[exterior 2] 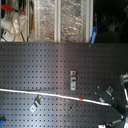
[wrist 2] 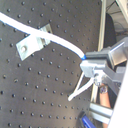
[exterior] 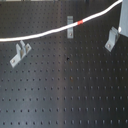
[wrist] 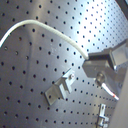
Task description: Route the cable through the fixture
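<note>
The cable [exterior: 45, 33] is a long white cord that crosses the black perforated board from the first exterior view's left edge up to its top right. Its red band [exterior: 80, 22] lies just right of the middle fixture bracket [exterior: 70, 28], and the cord crosses that bracket; I cannot tell whether it sits in the slot. My gripper [exterior: 122, 17] is at the top right. Both wrist views show the gripper [wrist 2: 91, 67] shut on the cable [wrist 2: 55, 40]. In the second wrist view the cord passes in front of a grey bracket [wrist 2: 31, 44].
Two more grey brackets stand on the board, one at the first exterior view's left [exterior: 20, 53] and one at its right [exterior: 113, 38]. In the second exterior view, clear plastic bins [exterior 2: 60, 20] line the back edge behind the board.
</note>
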Controlling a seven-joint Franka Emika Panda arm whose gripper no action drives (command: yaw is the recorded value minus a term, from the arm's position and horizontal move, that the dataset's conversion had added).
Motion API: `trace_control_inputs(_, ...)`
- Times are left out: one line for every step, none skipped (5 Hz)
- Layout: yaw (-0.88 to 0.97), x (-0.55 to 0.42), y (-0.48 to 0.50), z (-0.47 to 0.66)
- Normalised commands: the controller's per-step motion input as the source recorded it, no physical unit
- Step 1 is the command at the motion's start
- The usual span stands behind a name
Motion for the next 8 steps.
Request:
trace_control_inputs(0.00, -0.018, -0.032, 0.00)
trace_control_inputs(0.06, 0.093, -0.153, 0.19)
trace_control_inputs(0.28, -0.053, -0.225, 0.32)
trace_control_inputs(0.30, -0.225, -0.436, 0.32)
trace_control_inputs(0.17, -0.375, -0.398, 0.25)
trace_control_inputs(0.15, -0.532, -0.340, 0.27)
trace_control_inputs(0.00, -0.771, -0.062, 0.04)
trace_control_inputs(0.15, -0.535, 0.194, -0.11)
